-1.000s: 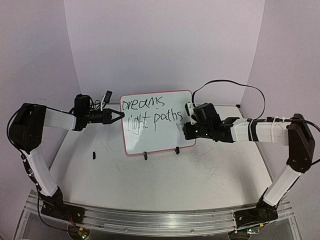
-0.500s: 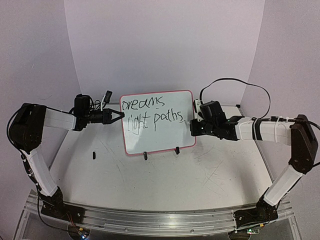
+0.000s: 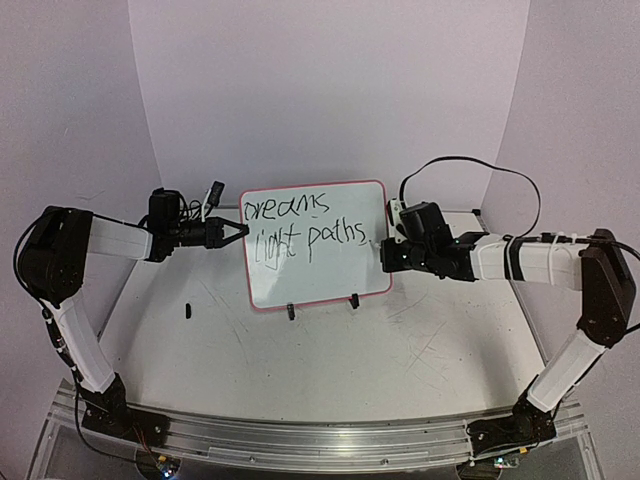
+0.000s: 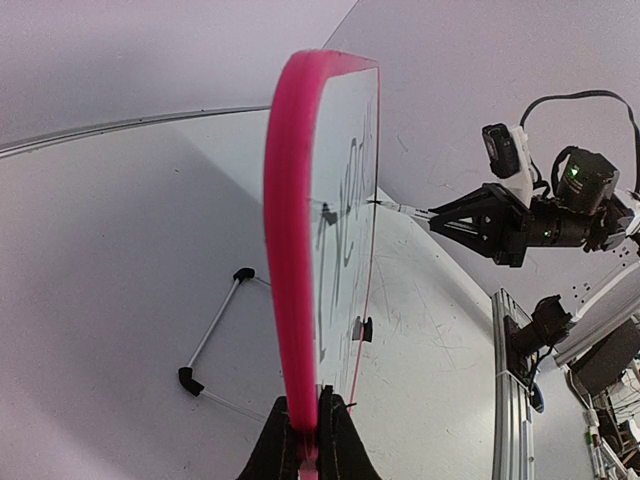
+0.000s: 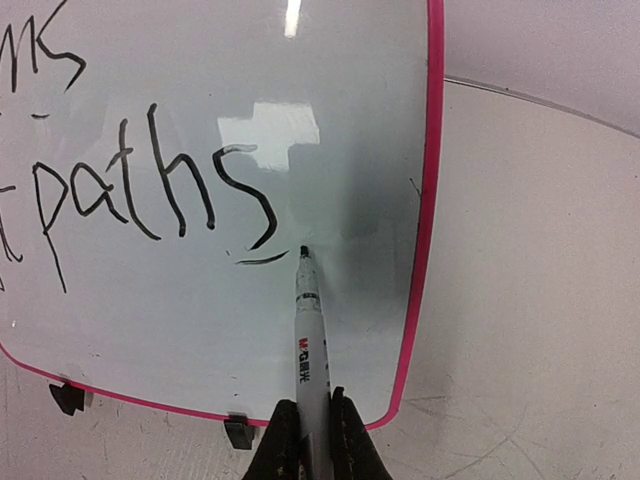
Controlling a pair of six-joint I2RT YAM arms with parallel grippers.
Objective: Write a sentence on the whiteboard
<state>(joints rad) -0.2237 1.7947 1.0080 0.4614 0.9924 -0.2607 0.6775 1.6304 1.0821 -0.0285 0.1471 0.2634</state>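
Arm stretched sideways, the left pincer (image 4: 308, 440) clamps the pink-framed white whiteboard (image 3: 330, 280) by its left edge; the right pincer (image 5: 312, 415) grips a white marker (image 5: 310, 350), tip touching near the right edge.

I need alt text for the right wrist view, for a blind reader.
The right hand holds a marker, its tip at the whiteboard just right of the black word "paths". The pink-framed board stands on a white table.
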